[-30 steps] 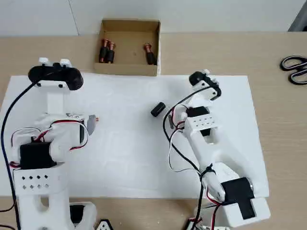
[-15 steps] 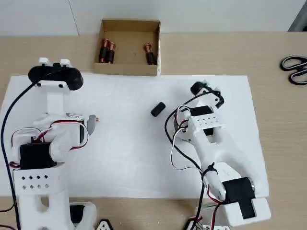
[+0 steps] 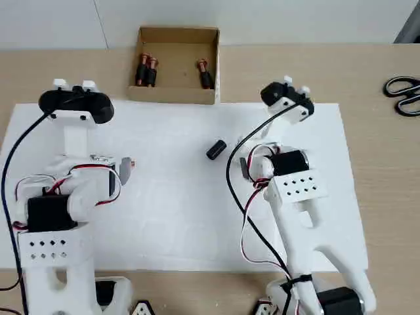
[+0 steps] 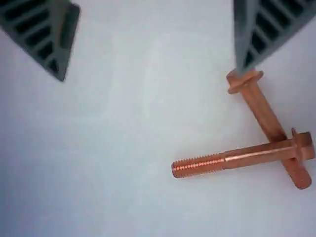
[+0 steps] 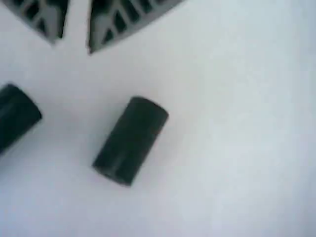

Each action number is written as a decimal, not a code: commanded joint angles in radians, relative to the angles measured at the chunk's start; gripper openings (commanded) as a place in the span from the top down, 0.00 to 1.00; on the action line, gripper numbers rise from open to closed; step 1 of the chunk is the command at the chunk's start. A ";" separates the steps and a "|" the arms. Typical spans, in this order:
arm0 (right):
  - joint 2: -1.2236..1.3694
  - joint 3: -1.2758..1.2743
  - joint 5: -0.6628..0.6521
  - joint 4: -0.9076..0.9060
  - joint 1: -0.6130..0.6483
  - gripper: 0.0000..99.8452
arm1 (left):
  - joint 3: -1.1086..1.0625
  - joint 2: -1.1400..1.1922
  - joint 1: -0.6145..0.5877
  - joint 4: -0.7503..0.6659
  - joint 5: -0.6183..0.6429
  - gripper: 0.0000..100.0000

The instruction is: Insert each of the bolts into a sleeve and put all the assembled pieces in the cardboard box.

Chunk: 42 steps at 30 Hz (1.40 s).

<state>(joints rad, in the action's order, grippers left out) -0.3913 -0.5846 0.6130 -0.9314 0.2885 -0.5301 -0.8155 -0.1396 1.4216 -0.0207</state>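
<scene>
Two copper bolts lie crossed on the white sheet, one [image 4: 232, 159] over the other [image 4: 266, 123]. My left gripper [image 4: 150, 73] hangs open above them, one finger beside a bolt head. From above, a copper bolt tip [image 3: 133, 164] shows beside the left gripper [image 3: 123, 169]. A black sleeve [image 5: 131, 140] lies on its side on the sheet, and a second sleeve [image 5: 15, 123] sits at the picture's edge. My right gripper [image 5: 72, 47] is shut, holds nothing, and stands apart from both. From above, the sleeve [image 3: 216, 149] lies just left of the right gripper [image 3: 244, 167].
The cardboard box [image 3: 177, 95] stands at the back of the table with three assembled pieces [image 3: 146, 69] inside. Scissors [image 3: 403, 92] lie at the far right on the wood. The white sheet [image 3: 170, 210] covers the table between the two arms.
The right arm has drawn back and risen; its gripper moved right, away from the black sleeve, which stayed in place. The left arm has not moved.
</scene>
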 commanded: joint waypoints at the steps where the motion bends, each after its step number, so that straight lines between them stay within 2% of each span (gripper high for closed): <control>1: 0.045 0.023 -0.009 0.067 0.008 0.93 | 0.004 -0.017 0.003 -0.003 -0.008 0.79; 6: 0.153 0.068 0.075 0.076 0.007 0.83 | 0.004 -0.015 0.003 -0.003 -0.008 0.79; 23: 0.429 0.261 0.147 0.079 -0.053 0.84 | -0.021 -0.017 -0.002 -0.011 -0.009 0.79; 28: 0.470 0.264 0.146 0.097 -0.058 0.84 | -0.071 -0.018 -0.002 -0.060 -0.009 0.79; 39: 0.561 0.262 0.144 0.128 -0.058 0.85 | -0.071 -0.018 -0.002 -0.068 -0.009 0.79; 42: 0.562 0.256 0.144 0.120 -0.058 0.90 | -0.071 -0.018 -0.002 -0.068 -0.009 0.79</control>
<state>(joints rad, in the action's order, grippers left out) 0.1703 -0.3529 0.7541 -0.8071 0.2378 -0.6053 -0.8155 -0.1396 1.3802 -0.0207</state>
